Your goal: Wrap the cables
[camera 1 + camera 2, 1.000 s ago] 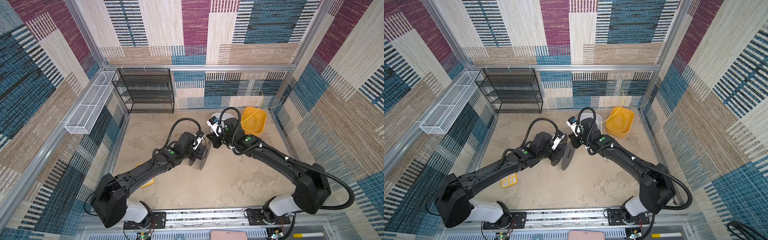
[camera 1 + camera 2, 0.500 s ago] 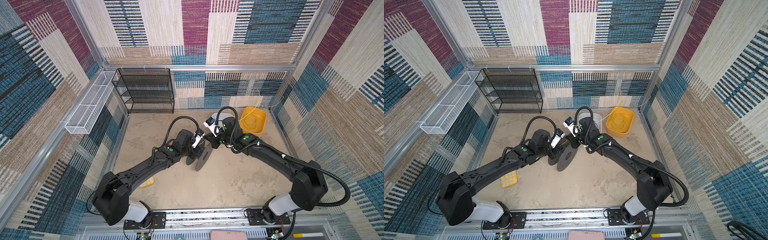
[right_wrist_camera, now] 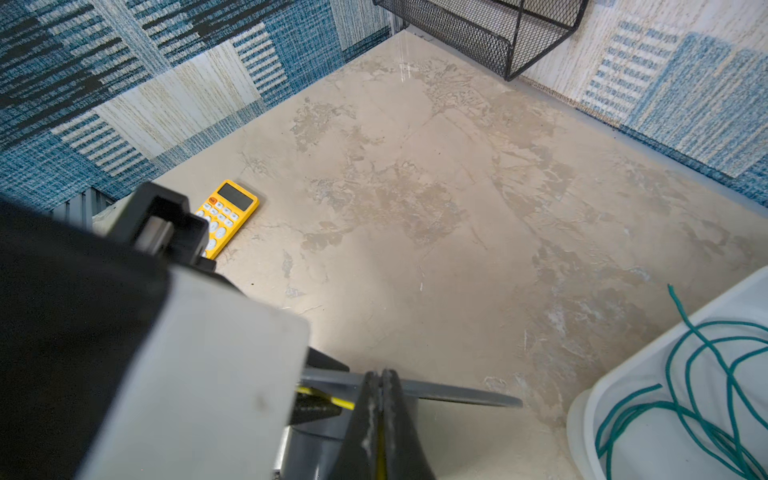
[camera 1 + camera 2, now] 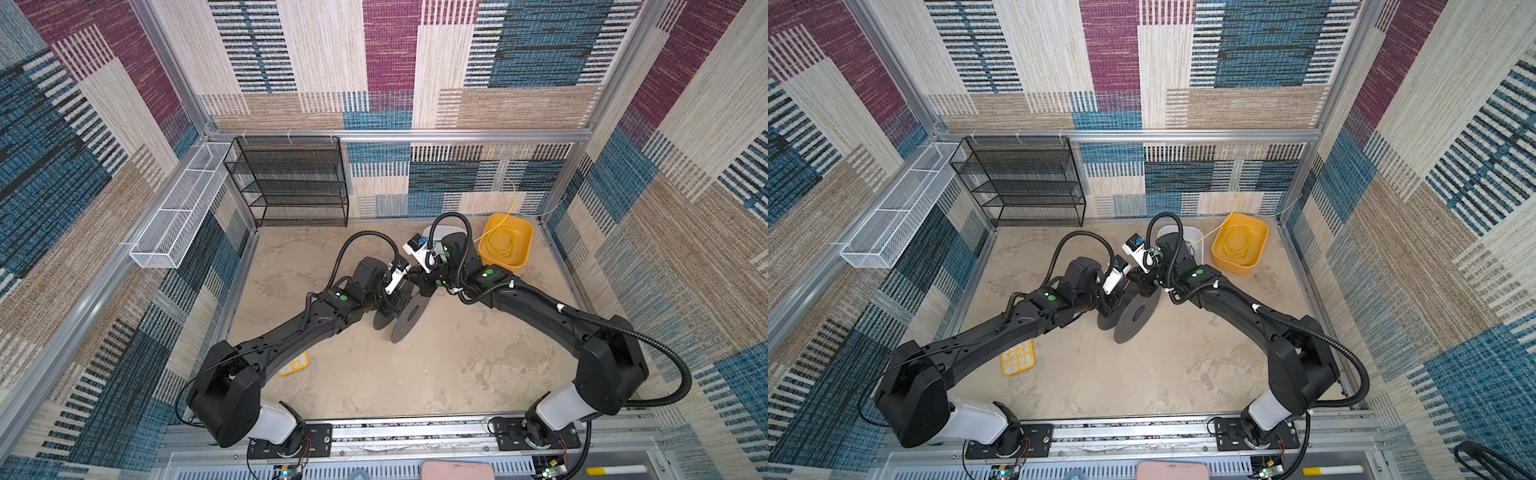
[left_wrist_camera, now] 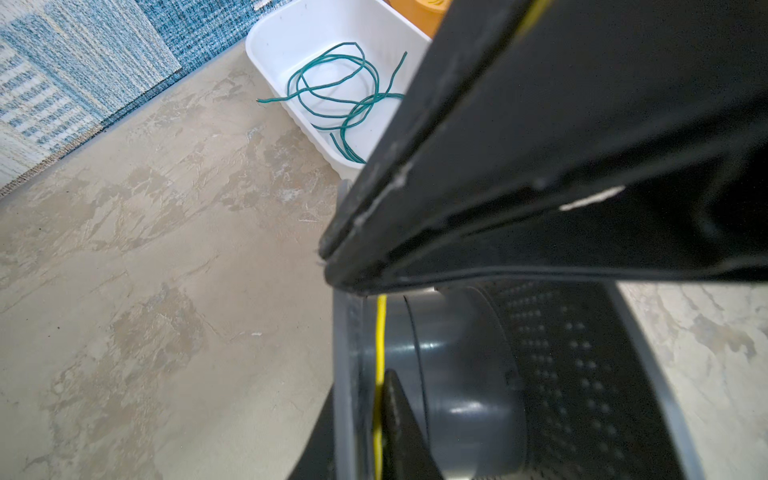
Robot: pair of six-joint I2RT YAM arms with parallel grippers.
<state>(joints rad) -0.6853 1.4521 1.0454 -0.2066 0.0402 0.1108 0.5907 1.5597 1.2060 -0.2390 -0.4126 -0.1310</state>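
Right end effector [image 3: 380, 411] clenches the yellow cable [image 5: 379, 332] and left end effector [image 5: 359, 399] grips the spool [image 4: 405, 322]; a slack cable could jump the flange.

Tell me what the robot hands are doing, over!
Right gripper shut on yellow cable. Left gripper clamps spool rim, cable alongside. Green cable lies in white tub. Nothing blocking.

Walls [image 4: 395, 62] on three sides, carpet-like patchwork: blue, maroon, cream and tan blocks, some striped. Silver metal frame [image 4: 457, 135] runs up the corners and along the back. Black mesh rack [image 4: 291, 187], several tiers, stands on the desk at back left, against the wall. White wire basket [image 4: 178, 208] hangs along the left wall, just beside the rack's top. Desk [image 4: 415, 374] beige, marbled with darker blotches. Metal rail [image 4: 415, 432] along the front edge. Light bright, even, soft shadows.
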